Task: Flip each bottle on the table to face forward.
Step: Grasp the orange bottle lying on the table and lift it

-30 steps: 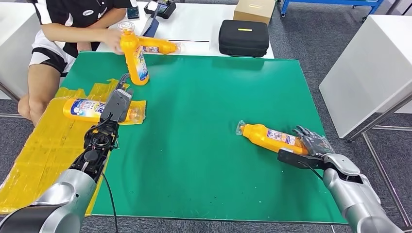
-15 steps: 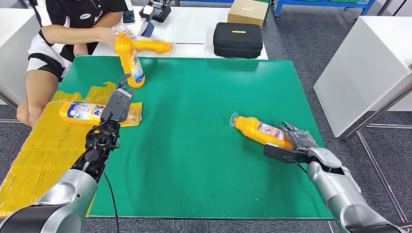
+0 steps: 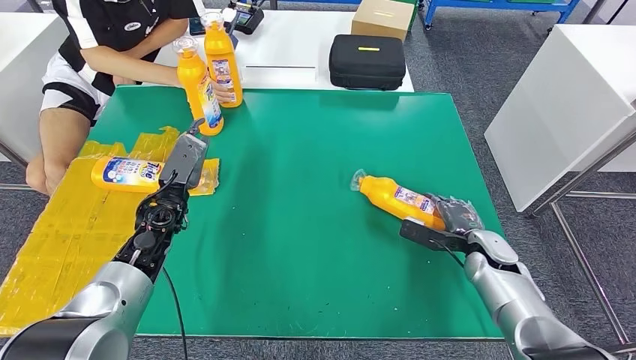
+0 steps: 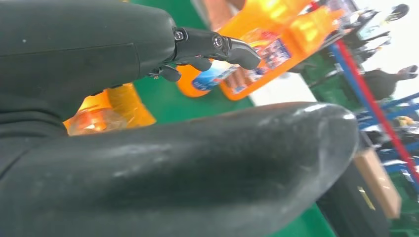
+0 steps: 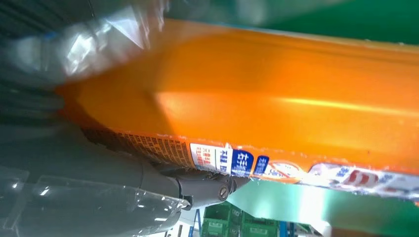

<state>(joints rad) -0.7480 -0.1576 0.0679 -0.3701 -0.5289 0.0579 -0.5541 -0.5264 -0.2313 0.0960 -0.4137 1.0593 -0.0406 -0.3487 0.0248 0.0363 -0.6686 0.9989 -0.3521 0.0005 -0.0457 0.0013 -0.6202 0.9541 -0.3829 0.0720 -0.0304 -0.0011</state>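
Over on the right side of the green mat (image 3: 315,225), an orange bottle (image 3: 394,198) lies on its side, cap end pointing far-left, and the right hand (image 3: 450,219) wraps around its base, fingers curled about it. On the left, the left hand (image 3: 185,159) hangs just above another bottle lying on yellow sheeting (image 3: 124,172); I can't tell whether its fingers are spread or closed. At the far-left edge a person's hand (image 3: 222,91) touches two upright bottles (image 3: 198,85).
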